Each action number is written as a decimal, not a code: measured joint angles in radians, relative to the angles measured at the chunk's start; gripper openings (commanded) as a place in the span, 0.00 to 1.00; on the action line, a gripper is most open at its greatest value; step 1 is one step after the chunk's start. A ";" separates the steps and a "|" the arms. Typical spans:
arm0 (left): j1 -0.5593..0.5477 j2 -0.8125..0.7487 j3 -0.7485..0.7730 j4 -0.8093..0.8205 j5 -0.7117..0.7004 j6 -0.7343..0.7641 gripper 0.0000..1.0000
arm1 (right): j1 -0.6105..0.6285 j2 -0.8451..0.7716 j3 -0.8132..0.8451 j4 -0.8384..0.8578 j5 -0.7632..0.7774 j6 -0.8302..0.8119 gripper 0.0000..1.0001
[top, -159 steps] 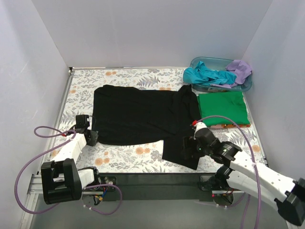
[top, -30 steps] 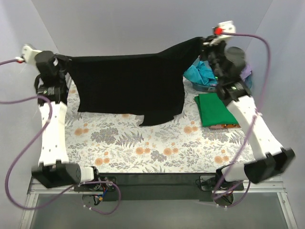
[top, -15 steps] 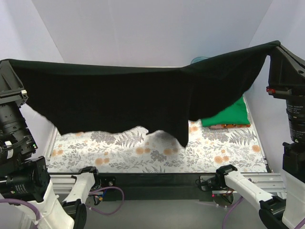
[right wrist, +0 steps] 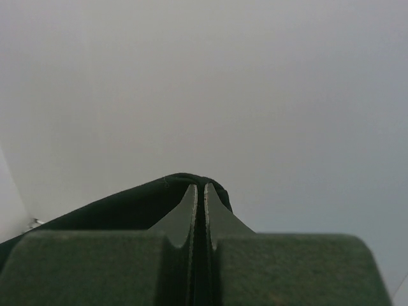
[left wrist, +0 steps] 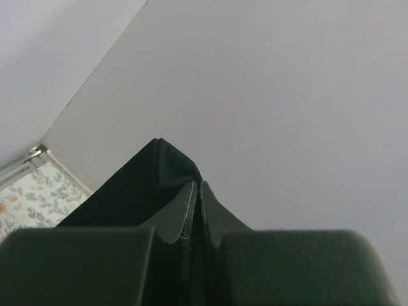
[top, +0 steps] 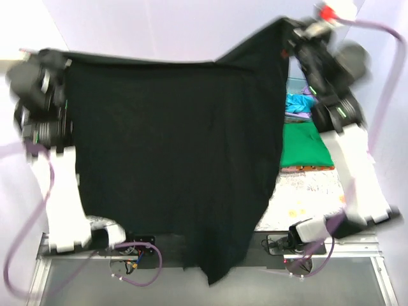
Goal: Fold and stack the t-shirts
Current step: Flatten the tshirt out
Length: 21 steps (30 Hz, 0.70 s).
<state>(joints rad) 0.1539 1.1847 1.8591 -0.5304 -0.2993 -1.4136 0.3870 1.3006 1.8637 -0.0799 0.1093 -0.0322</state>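
Note:
The black t-shirt [top: 172, 146] hangs spread like a curtain high above the table, and its lower hem drops past the near edge. My left gripper [top: 64, 64] is shut on its upper left corner; my right gripper [top: 287, 29] is shut on its upper right corner. In the left wrist view the pinched black cloth [left wrist: 137, 191] bulges over the shut left gripper [left wrist: 198, 186]. The right wrist view shows the same fold [right wrist: 127, 207] over the shut right gripper [right wrist: 201, 187]. A folded bright green t-shirt [top: 305, 145] lies at the right. A teal t-shirt [top: 299, 102] shows behind it.
The flower-patterned table [top: 299, 204] shows only at the right, beside the hanging cloth. Both arms stand tall at the left and right edges, and white walls close in on three sides. The hanging shirt hides most of the table.
The black t-shirt went from lying flat on the table to hanging in the air between both grippers. Over the last second it has swung toward the near edge and now hangs lower.

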 measured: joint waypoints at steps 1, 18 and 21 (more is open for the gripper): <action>0.000 0.086 0.055 -0.009 0.013 0.006 0.00 | 0.001 0.087 0.065 0.008 0.006 -0.015 0.01; 0.001 0.373 0.293 0.039 0.161 0.096 0.00 | -0.010 0.237 0.108 0.246 0.008 -0.014 0.01; 0.001 0.231 0.127 0.115 0.156 0.111 0.00 | -0.013 0.110 -0.049 0.304 -0.017 -0.022 0.01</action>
<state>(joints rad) 0.1551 1.4158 1.9862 -0.4152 -0.1429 -1.3022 0.3740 1.4109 1.8149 0.2237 0.0925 -0.0544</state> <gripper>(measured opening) 0.012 0.036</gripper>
